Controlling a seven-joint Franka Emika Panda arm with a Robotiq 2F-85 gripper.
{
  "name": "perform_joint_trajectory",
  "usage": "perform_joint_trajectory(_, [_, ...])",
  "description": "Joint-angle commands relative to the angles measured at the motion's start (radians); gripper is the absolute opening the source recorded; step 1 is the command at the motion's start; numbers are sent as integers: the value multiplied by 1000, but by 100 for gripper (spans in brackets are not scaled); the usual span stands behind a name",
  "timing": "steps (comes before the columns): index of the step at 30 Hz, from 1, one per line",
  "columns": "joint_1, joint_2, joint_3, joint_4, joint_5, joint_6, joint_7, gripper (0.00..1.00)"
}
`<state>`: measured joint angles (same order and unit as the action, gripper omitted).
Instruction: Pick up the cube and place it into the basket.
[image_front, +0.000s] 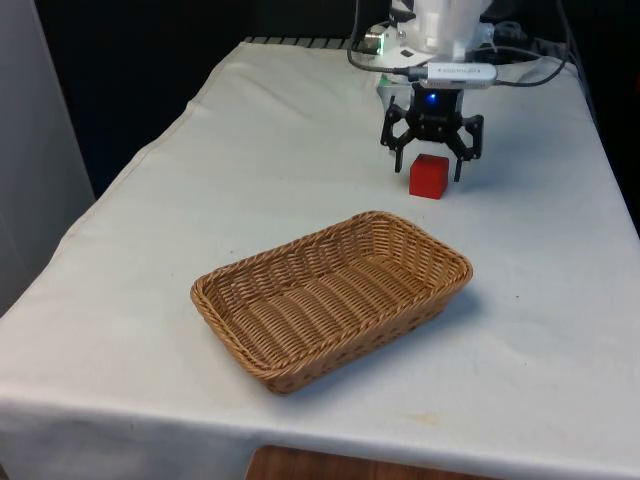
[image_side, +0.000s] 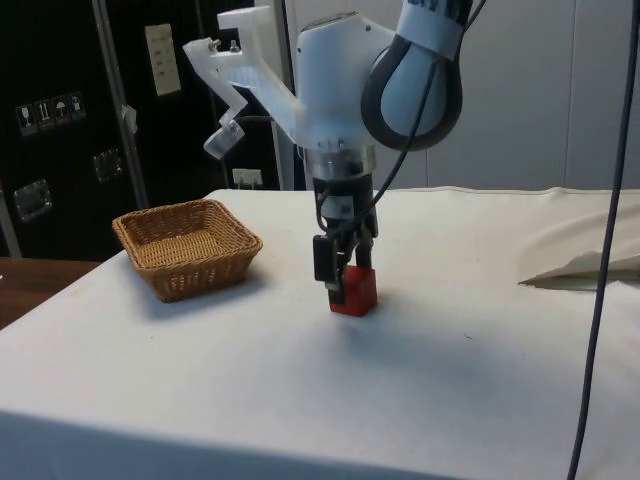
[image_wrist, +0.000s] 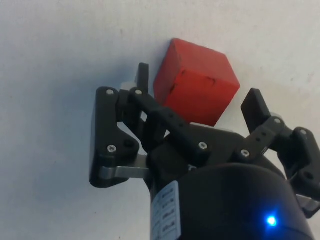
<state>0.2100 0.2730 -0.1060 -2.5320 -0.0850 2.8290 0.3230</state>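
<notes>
Nearest us we've got the wicker basket (image_front: 332, 298) sitting toward the tabletop's near edge – nothing in it. Further back, toward the far edge, the red cube (image_front: 428, 176) rests on the white cloth (image_front: 250, 180), and the gripper (image_front: 431, 160) hangs low right over it – fingers (image_wrist: 142, 80) spread apart, straddling the cube, not clamped.

One red cube (image_front: 428, 176), resting on the counter (image_front: 250, 190) beyond the basket. One wicker basket (image_front: 331, 297), rectangular, nothing inside. One tool (image_front: 432, 158), black, with two fingers (image_wrist: 143, 80), spread either side of the cube without visibly touching it, on the far side of the basket. One white arm (image_side: 340, 75) above the cube. One white cloth (image_side: 480, 300) over the counter, under the basket. One counter.
</notes>
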Motion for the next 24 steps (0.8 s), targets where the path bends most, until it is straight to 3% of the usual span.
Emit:
perform_joint_trajectory(1, [0, 2, 0, 1, 0, 0, 2, 100])
perform_joint_trajectory(4, [0, 10, 0, 4, 2, 8, 11, 100])
perform_joint_trajectory(5, [0, 11, 0, 5, 2, 7, 13, 96])
perform_joint_trajectory(6, [0, 11, 0, 5, 2, 7, 14, 88])
perform_joint_trajectory(7, [0, 12, 0, 5, 2, 7, 14, 71])
perform_joint_trajectory(9, [-1, 7, 0, 4, 0, 0, 11, 49])
perform_joint_trajectory(10, [0, 12, 0, 5, 1, 7, 16, 49])
perform_joint_trajectory(13, [0, 13, 0, 5, 1, 6, 17, 16])
perform_joint_trajectory(14, [0, 13, 0, 6, 1, 7, 17, 0])
perform_joint_trajectory(24, [0, 10, 0, 7, 2, 2, 17, 1])
